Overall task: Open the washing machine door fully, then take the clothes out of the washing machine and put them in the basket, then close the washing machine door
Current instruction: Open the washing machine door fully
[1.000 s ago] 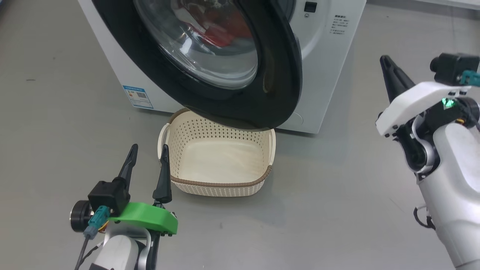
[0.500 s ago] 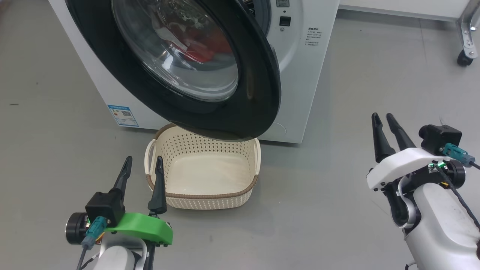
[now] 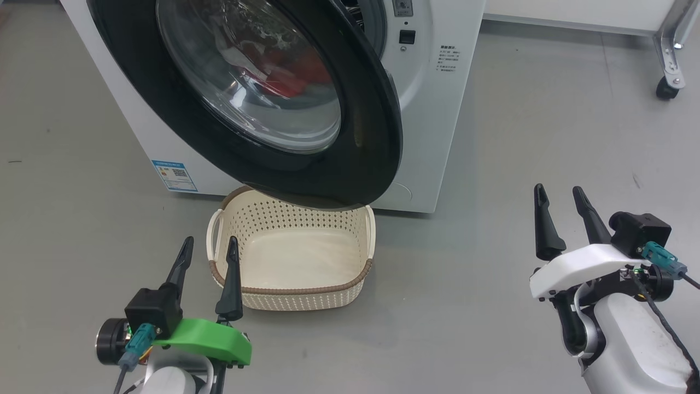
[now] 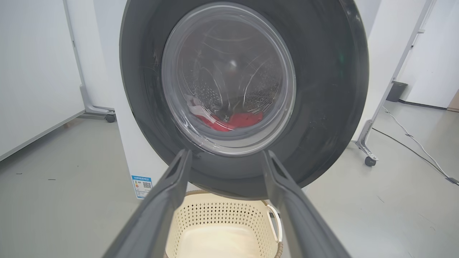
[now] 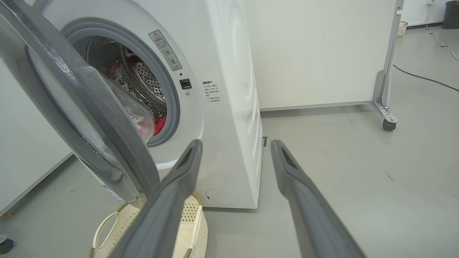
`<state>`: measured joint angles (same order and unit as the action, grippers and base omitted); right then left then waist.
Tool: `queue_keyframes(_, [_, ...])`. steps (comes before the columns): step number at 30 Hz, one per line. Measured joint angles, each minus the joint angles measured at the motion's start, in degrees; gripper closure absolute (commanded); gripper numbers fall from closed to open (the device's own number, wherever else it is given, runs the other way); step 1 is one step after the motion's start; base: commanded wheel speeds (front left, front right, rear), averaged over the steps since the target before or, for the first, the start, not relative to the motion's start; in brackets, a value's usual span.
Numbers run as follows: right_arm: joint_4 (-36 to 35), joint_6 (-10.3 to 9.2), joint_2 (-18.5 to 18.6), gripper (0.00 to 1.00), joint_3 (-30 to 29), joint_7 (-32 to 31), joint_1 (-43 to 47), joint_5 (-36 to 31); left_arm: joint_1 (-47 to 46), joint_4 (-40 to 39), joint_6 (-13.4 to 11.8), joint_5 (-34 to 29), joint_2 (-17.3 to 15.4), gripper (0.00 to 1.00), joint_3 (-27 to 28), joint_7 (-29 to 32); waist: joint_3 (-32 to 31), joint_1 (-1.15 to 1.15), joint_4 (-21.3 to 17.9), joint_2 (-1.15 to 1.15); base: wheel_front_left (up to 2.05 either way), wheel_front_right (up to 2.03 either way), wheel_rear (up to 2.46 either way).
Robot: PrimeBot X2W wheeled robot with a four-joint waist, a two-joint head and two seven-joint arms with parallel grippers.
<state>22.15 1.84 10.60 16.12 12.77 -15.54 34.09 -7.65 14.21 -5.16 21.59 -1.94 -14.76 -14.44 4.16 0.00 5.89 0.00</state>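
My left gripper [image 3: 211, 241] and right gripper [image 3: 558, 189] sit low, fingers spread, empty. The washing machine door [image 3: 372, 137] stands ajar above the basket [image 3: 295, 289]. The clothes [image 3: 298, 82] lie inside the washing machine [image 3: 432, 109].

washing machine door [image 3: 377, 142] out over far edge of basket [image 3: 295, 298], basket on floor [image 3: 465, 306] before washing machine [image 3: 437, 109], clothes [image 4: 235, 121] inside behind door, left gripper [image 3: 211, 241] beside basket's left side, right gripper [image 3: 558, 189] well to right

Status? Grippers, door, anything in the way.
Both open, empty: left gripper, right gripper. Task: washing machine door partly open, overhanging the basket; clothes inside the washing machine. In the way: the door itself.
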Motion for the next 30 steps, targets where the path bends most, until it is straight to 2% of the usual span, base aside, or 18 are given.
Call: queue_keyframes(30, [-2.53, -0.58, -0.60, 0.00, -0.14, 0.77, 2.32, -1.38, 0.68, -0.32, 0.43, 0.00, -0.01, 0.00, 0.20, 0.00, -0.12, 0.00, 0.08, 0.00, 0.00, 0.00, 0.00])
